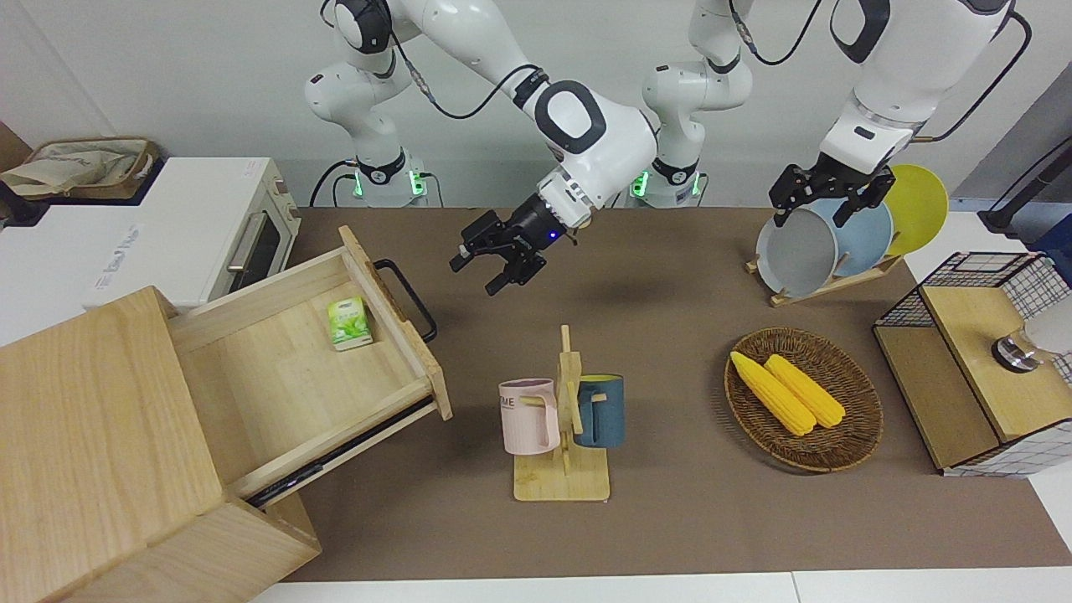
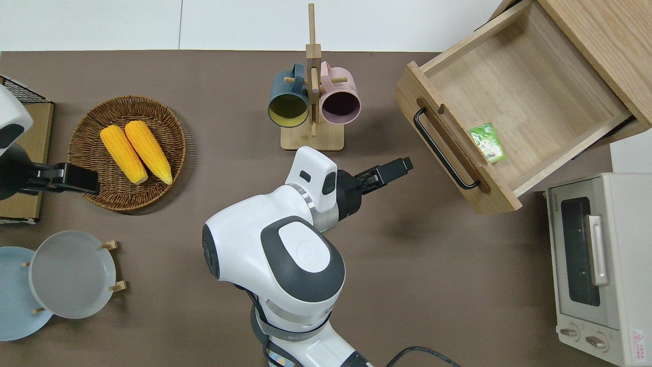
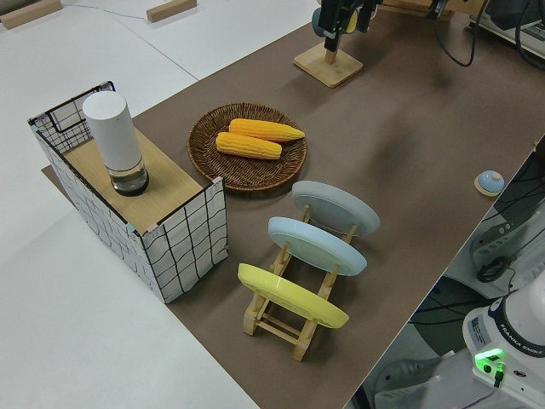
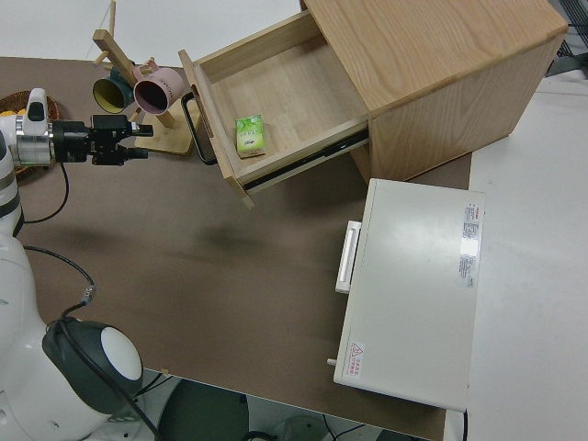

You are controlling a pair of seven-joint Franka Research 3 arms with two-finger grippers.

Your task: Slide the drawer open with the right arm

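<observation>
The light-wood drawer point(image 1: 285, 368) stands pulled well out of its wooden cabinet point(image 1: 92, 419), at the right arm's end of the table. Its black bar handle point(image 1: 408, 297) faces the table's middle. A small green packet point(image 1: 349, 322) lies inside against the front panel. My right gripper point(image 1: 476, 276) hangs open and empty over bare table, a short way off the handle point(image 2: 442, 150) and not touching it, between the drawer point(image 2: 524, 97) and the mug rack. The left gripper point(image 1: 814, 216) is parked and open.
A white toaster oven point(image 1: 193, 226) stands beside the cabinet, nearer to the robots. A wooden mug rack point(image 1: 563, 419) holds a pink and a blue mug. A wicker basket point(image 1: 854, 435) holds two corn cobs. A plate rack point(image 1: 837, 243) and a wire-mesh box point(image 1: 980, 360) are at the left arm's end.
</observation>
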